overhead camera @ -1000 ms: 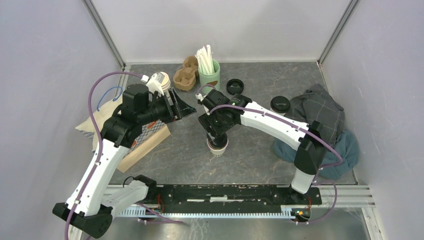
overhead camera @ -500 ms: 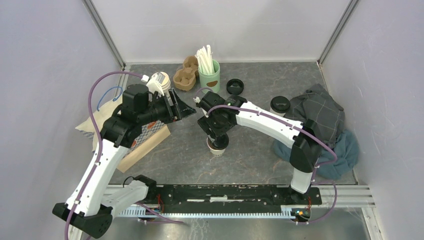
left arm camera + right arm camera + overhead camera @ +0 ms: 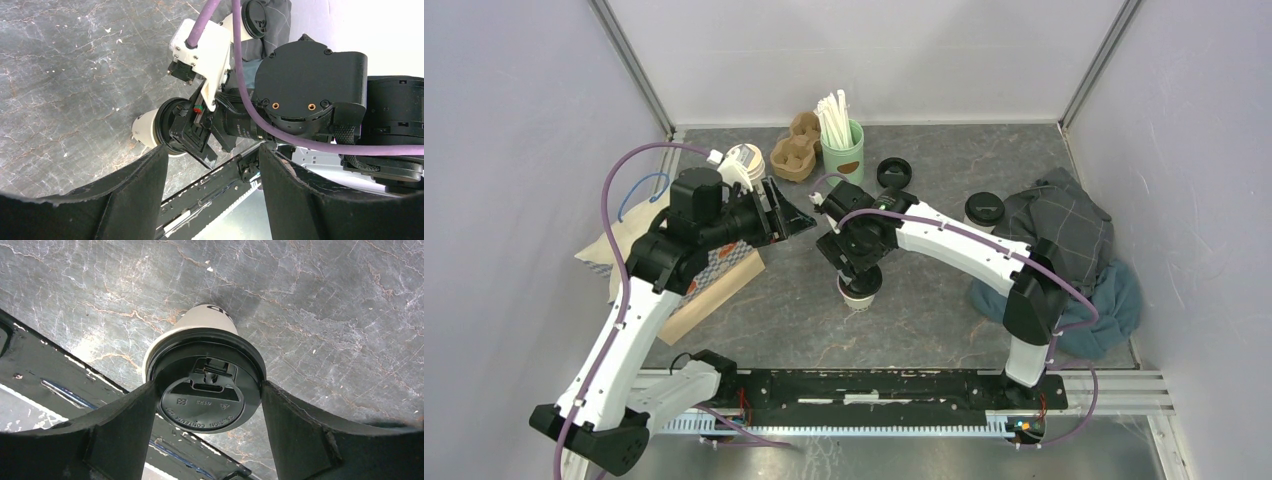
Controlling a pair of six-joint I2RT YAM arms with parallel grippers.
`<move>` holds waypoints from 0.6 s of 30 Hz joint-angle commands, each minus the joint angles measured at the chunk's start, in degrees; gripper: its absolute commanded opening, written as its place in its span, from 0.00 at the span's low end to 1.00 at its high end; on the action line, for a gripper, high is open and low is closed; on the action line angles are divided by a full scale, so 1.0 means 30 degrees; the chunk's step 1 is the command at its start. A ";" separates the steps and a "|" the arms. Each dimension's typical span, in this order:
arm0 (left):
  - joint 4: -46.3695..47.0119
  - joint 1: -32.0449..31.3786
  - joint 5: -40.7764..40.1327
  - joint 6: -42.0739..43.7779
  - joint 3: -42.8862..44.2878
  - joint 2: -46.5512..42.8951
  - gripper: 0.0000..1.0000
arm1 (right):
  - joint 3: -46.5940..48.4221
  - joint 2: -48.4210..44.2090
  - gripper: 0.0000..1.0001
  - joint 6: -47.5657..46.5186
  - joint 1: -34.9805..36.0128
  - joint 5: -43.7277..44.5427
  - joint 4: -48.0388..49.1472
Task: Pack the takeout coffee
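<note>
The takeout coffee [image 3: 860,291], a small white paper cup with a black lid, stands upright on the grey table near the middle. My right gripper [image 3: 858,272] comes down on it from above. In the right wrist view both fingers press the rim of the black lid [image 3: 207,390], one on each side, and the white cup wall [image 3: 200,322] shows beyond. My left gripper [image 3: 796,214] is open and empty, held in the air left of the cup. In the left wrist view [image 3: 212,200] it looks at the cup [image 3: 147,131] and the right wrist.
A brown paper bag [image 3: 716,283] lies under the left arm. At the back are stacked white cups [image 3: 744,160], a cardboard cup carrier [image 3: 792,150] and a green cup of stirrers [image 3: 842,143]. A loose black lid [image 3: 894,172], another lidded cup [image 3: 984,208] and a cloth heap [image 3: 1069,245] are at the right.
My right wrist has stayed almost in place over the cup. The cup has barely moved. The left arm has not moved.
</note>
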 commanded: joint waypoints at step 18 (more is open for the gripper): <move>0.0715 0.0071 0.1054 -0.0335 -0.1106 0.0625 0.75 | -0.1148 -0.4187 0.86 -0.0434 -0.2203 -0.1655 0.1810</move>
